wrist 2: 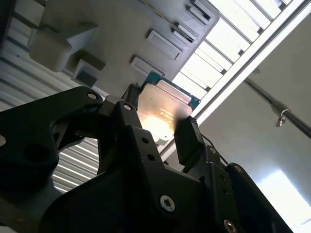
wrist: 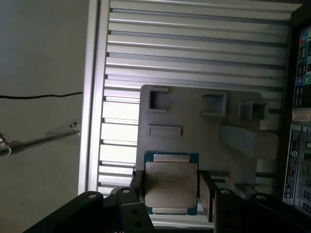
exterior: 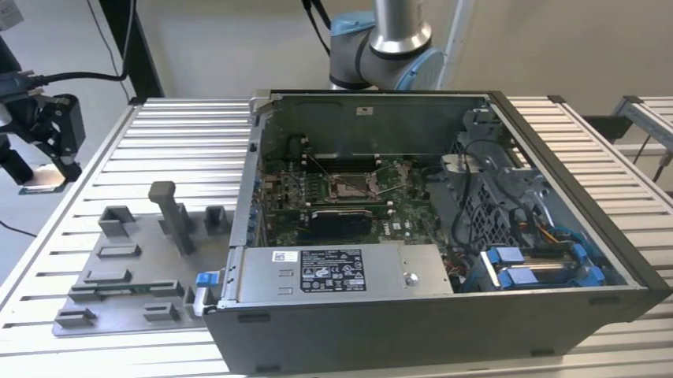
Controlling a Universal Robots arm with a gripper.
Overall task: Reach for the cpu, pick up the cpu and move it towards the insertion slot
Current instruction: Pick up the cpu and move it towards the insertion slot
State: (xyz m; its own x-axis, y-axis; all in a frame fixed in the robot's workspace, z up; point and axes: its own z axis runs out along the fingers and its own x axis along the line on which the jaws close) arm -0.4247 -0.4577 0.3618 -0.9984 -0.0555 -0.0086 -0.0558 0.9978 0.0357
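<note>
In both wrist views my gripper [wrist: 172,191] is shut on the cpu [wrist: 171,187], a thin square chip with a silvery top and a green rim. Black fingers [wrist: 207,194] press on two opposite sides of the chip. The second wrist view has the cpu [wrist 2: 163,109] between the gripper [wrist 2: 158,124] jaws, catching the light. In the exterior view the gripper [exterior: 42,177] hangs at the far left, above the table's left edge, with the pale cpu [exterior: 42,186] at its tip. The insertion slot [exterior: 352,185], silver-framed on the green board, lies inside the open computer case, near the exterior view's middle.
A grey tray [exterior: 126,268] with upright blocks and pockets lies on the slatted metal table [exterior: 179,150], between the gripper and the case [exterior: 421,323]. The case walls stand high around the board. Cables and blue drive parts [exterior: 526,268] fill its right side.
</note>
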